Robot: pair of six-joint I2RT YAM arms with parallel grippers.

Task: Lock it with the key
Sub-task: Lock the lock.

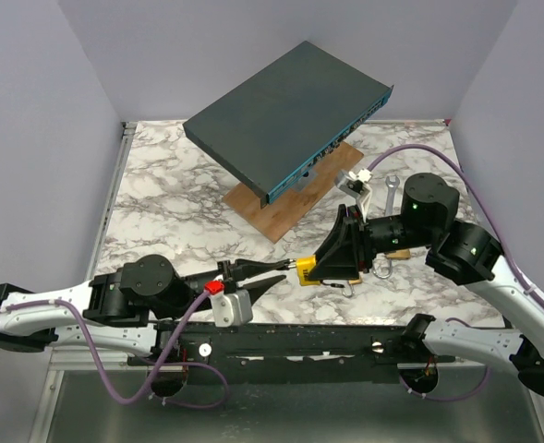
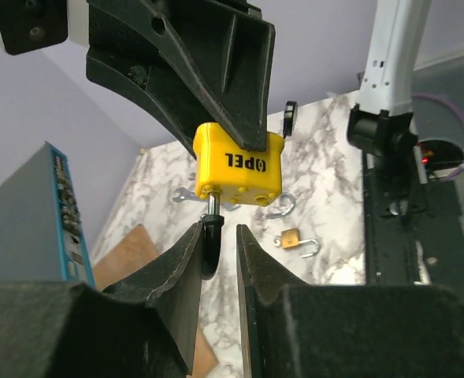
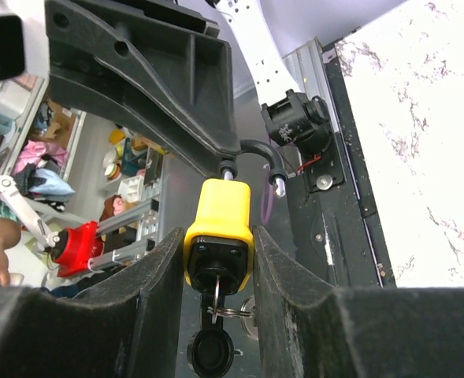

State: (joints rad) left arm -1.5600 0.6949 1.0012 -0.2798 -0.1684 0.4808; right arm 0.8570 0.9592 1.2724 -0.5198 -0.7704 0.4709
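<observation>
padlock (image 2: 239,167): yellow body held up off the counter (image 1: 161,185), between the two arms near its front edge.
right end effector (image 3: 218,240): clamped on the padlock's two sides.
left end effector (image 2: 220,232): fingers nearly together astride the shackle (image 3: 255,146); a sliver of gap shows on one side, so a firm pinch cannot be told.
shackle: one leg in the body, the other free and swung aside; lock judged open.
key (image 3: 210,353): black head and ring hang from the keyhole face, deep between the right fingers.
risk, alignment: a push with the free leg off its hole would jam or twist the padlock in its clamp.
risk, slip: the round shackle may slide out of a loose hold.
risk, key: boxed in by the fingers, hard to reach and turn; a jolt might shake it loose.
writing: "opel" in black on the yellow side, upside down in the left wrist view; a finger may hide more letters.
grey box (image 1: 285,111): front-strip marks too small to read.
</observation>
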